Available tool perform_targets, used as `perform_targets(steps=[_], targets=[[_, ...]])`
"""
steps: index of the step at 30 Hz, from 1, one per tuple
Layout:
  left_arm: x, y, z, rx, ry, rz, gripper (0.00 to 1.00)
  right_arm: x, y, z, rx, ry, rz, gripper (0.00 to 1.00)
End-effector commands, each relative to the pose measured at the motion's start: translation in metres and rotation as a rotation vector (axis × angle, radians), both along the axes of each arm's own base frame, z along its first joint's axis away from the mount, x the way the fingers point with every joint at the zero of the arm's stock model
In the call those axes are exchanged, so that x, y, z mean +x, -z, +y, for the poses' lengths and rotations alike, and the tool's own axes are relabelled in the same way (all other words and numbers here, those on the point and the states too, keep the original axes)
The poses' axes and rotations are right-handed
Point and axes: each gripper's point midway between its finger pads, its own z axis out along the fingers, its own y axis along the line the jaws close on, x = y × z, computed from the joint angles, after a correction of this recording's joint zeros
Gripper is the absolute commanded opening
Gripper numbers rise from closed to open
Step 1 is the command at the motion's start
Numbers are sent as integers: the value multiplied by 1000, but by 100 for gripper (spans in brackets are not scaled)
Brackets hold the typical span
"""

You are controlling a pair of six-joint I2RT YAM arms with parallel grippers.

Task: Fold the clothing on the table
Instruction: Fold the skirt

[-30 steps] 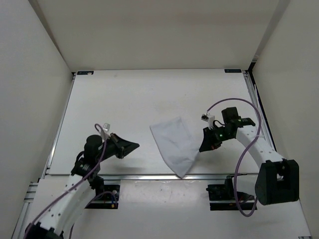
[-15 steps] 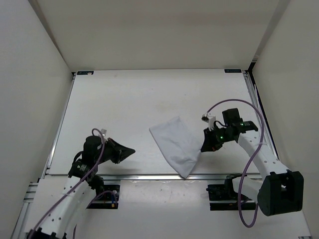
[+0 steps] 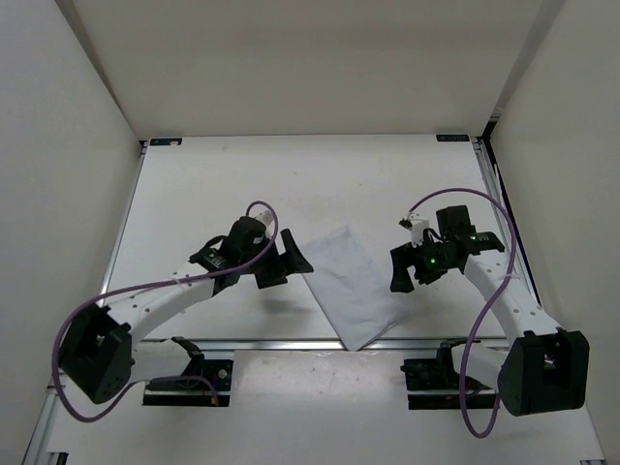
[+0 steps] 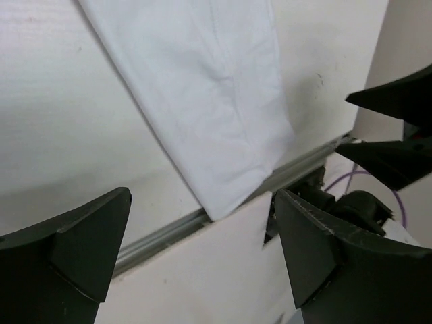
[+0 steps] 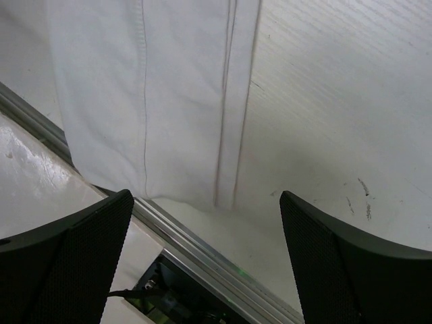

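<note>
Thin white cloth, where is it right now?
In the top view, the thin white cloth lies between the left gripper and right gripper, right of centre, its near corner reaching over the metal front rail.

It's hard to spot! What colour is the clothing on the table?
The clothing is plain white, clearest in the left wrist view.

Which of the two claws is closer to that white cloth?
Left, though only narrowly. The left gripper is right at the left edge of the clothing, near its far corner. The right gripper is off the right edge, with a thin strip of table showing between.
</note>
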Motion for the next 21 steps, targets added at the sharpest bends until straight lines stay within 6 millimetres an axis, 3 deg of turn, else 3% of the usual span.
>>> perform_targets(steps=[1,3,4,5,6,7,10,14,21], targets=[[20,-5,-12,31,36,-90,98,15,-7,-1,6,27,-50,93],[33,5,-23,43,51,-78,95,21,-9,-4,8,38,-56,93],[38,2,-28,37,52,-85,82,25,-11,-4,14,41,-56,90],[42,8,-35,29,63,-65,45,31,-13,-8,15,59,-66,89],[49,13,-40,21,60,-46,26,35,-13,-10,14,70,-65,88],[52,16,-47,8,65,-24,0,40,-14,-11,19,85,-70,87],[59,24,-56,36,65,-4,0,45,-14,-15,18,98,-71,85],[53,37,-62,17,63,33,0,51,-12,-19,12,117,-78,82],[58,67,-51,78,67,98,0,48,-15,-18,-2,108,-101,80]])
